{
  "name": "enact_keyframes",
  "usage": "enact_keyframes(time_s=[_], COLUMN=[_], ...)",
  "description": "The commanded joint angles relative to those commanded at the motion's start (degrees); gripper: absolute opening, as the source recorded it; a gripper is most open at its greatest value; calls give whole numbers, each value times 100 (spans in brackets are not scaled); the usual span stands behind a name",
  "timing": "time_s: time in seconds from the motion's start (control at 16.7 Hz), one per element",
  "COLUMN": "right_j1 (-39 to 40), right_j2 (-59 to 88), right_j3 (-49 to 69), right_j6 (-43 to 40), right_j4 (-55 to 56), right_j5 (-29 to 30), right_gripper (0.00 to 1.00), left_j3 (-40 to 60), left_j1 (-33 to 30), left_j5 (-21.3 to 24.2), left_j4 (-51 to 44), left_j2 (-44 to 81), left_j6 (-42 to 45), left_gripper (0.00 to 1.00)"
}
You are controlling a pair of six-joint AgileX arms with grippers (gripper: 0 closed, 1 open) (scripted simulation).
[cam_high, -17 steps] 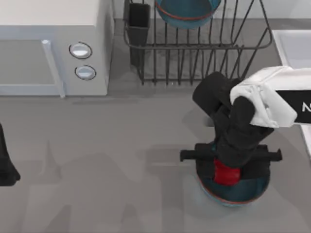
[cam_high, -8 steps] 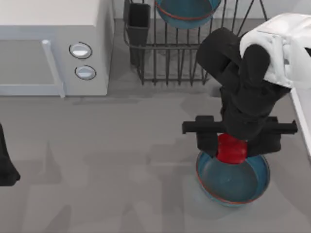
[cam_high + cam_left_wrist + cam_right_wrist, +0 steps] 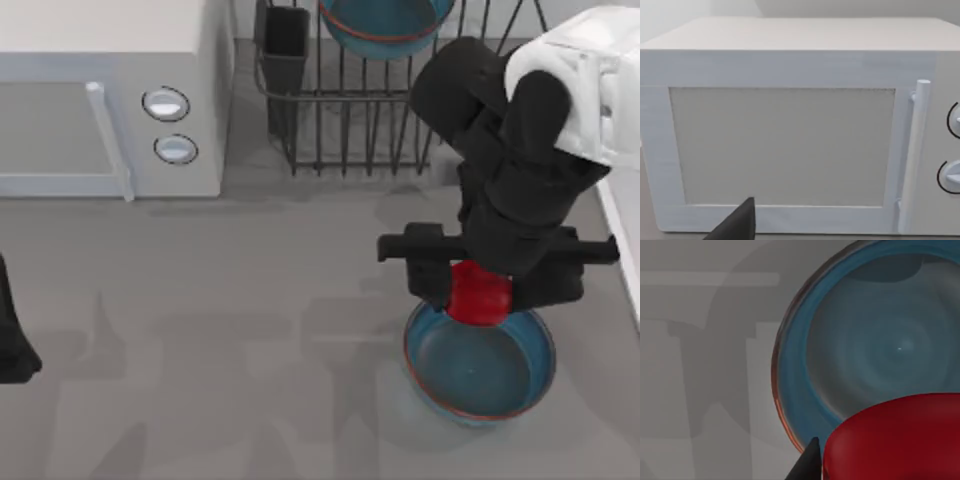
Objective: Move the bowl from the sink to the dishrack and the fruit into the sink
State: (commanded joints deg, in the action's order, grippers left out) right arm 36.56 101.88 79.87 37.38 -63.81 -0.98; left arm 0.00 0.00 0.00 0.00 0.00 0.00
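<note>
The right gripper (image 3: 478, 292) hangs over the table at the right, closed on the fruit (image 3: 477, 292), a glossy red lump pinched between its black fingers. The fruit sits just above the far rim of a blue bowl (image 3: 480, 368) that rests on the grey table (image 3: 250, 330) near the front right; the bowl is empty inside. In the right wrist view the fruit (image 3: 895, 437) bulges large before the camera with one dark fingertip (image 3: 807, 462) beside it, and the same bowl (image 3: 860, 350) lies below, its orange-red rim line plain along the edge.

A second blue bowl (image 3: 385, 22) like it stands tilted in the dishrack (image 3: 400, 110) at the far side of the table, with the black cutlery cup (image 3: 285, 50) at the rack's left corner. The sink (image 3: 622, 230) shows as a pale strip at the right edge, mostly hidden by the right arm's white casing.

A white microwave (image 3: 110, 100) with two round knobs (image 3: 165, 104) fills the far left. The left arm is parked at the left edge of the table, and its gripper (image 3: 10, 340) is a dark shape there; whether it is open or closed cannot be told. The left wrist view faces the microwave (image 3: 785, 135) door and handle.
</note>
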Motion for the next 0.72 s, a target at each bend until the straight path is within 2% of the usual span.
enact_keyframes(time_s=[0.3,0.72], right_j1=[-715,-2659], right_j2=[-37,-266], right_j3=[-344,-1610], right_j6=[-328,-1346], right_j4=[1184,4526], right_j5=[-289,-1158], right_gripper=[0,0], left_j3=[0,0], left_j1=[0,0], left_j5=[0,0], left_j4=[0,0], left_j2=[0,0], left_j6=[0,0], left_gripper=[100,100])
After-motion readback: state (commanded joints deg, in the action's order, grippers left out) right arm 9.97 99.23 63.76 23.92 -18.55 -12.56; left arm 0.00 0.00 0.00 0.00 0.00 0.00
